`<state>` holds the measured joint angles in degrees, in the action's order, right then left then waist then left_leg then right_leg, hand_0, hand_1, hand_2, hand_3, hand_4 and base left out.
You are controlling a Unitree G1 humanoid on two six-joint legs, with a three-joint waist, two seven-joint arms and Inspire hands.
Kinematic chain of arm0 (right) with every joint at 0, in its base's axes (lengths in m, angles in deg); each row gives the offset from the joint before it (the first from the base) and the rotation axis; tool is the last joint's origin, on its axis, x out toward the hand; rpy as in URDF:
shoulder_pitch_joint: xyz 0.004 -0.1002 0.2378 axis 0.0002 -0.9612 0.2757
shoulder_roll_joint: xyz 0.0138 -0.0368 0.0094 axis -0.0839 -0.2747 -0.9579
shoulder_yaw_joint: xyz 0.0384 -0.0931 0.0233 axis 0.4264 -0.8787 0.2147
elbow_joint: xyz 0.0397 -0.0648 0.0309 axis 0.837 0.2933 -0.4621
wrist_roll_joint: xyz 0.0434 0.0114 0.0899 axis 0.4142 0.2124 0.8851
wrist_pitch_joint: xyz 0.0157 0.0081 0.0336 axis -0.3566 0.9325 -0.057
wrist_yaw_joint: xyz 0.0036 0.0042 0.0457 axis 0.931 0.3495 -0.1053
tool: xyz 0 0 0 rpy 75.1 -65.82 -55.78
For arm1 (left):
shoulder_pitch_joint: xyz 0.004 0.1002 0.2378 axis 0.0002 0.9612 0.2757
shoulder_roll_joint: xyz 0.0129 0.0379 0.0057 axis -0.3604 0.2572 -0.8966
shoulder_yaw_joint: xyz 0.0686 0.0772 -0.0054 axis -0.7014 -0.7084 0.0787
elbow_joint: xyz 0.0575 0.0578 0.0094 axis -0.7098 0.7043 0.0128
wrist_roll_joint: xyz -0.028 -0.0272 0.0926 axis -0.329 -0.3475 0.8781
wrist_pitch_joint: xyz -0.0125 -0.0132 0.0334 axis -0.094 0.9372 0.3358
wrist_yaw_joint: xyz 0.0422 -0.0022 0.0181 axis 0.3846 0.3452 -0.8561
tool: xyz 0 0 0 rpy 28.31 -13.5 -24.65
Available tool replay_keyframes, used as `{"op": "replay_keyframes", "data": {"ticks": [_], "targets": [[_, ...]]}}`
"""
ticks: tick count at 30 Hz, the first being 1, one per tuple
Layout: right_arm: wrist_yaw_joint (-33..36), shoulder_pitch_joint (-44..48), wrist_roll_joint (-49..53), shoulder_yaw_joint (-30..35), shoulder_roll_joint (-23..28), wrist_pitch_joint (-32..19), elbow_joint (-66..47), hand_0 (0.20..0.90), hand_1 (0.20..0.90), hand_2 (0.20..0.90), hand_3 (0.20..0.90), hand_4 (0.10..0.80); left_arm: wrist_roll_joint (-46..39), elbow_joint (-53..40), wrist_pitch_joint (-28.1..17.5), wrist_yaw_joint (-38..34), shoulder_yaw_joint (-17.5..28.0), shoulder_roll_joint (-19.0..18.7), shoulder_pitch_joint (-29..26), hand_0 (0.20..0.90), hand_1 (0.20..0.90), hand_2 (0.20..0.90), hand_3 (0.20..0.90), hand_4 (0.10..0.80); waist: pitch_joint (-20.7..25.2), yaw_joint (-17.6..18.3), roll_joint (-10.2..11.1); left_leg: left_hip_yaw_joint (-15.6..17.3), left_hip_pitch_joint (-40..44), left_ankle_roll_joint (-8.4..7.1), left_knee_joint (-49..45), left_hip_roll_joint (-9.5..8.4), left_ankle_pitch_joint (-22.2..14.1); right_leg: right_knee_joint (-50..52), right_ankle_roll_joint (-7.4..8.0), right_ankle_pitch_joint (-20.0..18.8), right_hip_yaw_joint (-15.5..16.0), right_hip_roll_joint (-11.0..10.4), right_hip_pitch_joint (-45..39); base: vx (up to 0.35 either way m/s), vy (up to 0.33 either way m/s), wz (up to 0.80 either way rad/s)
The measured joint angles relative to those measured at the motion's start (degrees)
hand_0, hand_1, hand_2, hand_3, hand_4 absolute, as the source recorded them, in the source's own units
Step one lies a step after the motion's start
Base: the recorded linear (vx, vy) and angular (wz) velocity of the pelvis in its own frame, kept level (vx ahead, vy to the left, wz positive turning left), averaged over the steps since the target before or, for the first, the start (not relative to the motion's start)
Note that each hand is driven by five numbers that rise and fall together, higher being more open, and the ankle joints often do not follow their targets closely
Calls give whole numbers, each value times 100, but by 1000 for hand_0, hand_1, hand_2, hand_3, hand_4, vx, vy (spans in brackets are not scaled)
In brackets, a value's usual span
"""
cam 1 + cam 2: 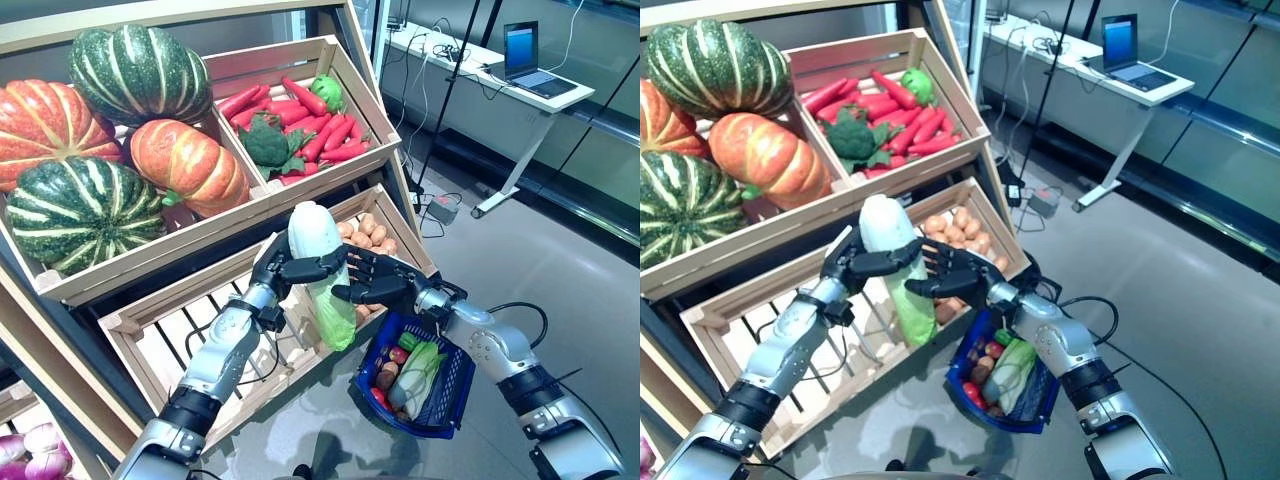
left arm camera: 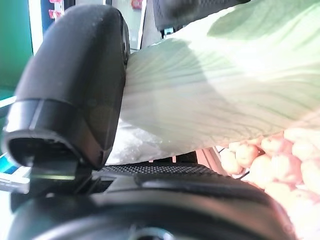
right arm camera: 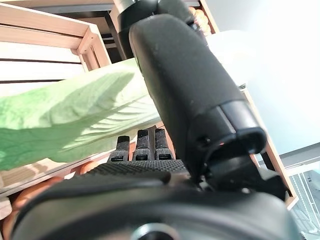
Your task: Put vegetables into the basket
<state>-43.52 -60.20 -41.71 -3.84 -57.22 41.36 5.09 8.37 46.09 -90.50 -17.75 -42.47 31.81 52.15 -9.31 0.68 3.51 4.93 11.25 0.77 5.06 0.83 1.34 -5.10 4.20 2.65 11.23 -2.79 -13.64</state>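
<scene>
A long cabbage with a white stalk and green leaves hangs upright before the stand's lower crate. My left hand is curled round its middle; the left wrist view shows the thumb pressed on the cabbage. My right hand reaches in from the right, its fingers fairly straight and touching the leaves beside its thumb. The blue basket is below my right hand. In it lie a pale green leafy vegetable and small red and brown ones.
The wooden stand with slanted crates fills the left side. Its lower crate is just behind both hands, with brown potatoes at its right end. A white desk with a laptop stands at the back right. Grey floor lies to the right.
</scene>
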Motion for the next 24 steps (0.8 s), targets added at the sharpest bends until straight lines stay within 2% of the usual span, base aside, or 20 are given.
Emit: {"op": "replay_keyframes", "data": {"ticks": [13,24], "targets": [[55,43,169,-95,-224,208,462,900,900,900,900,800,0,-195,229,-29,-57,-9,0,300,300,300,300,400,13,-7,-1,4,12,-3,0,2,3,0,-5,-3,-9,0,-8,8,-1,0],[54,176,175,-249,-396,579,930,900,900,900,900,800,1,-312,463,-188,-245,-25,0,300,300,300,300,400,98,-7,-1,7,16,-8,0,4,10,-1,-7,-5,-16,2,-8,0,0,0]]}}
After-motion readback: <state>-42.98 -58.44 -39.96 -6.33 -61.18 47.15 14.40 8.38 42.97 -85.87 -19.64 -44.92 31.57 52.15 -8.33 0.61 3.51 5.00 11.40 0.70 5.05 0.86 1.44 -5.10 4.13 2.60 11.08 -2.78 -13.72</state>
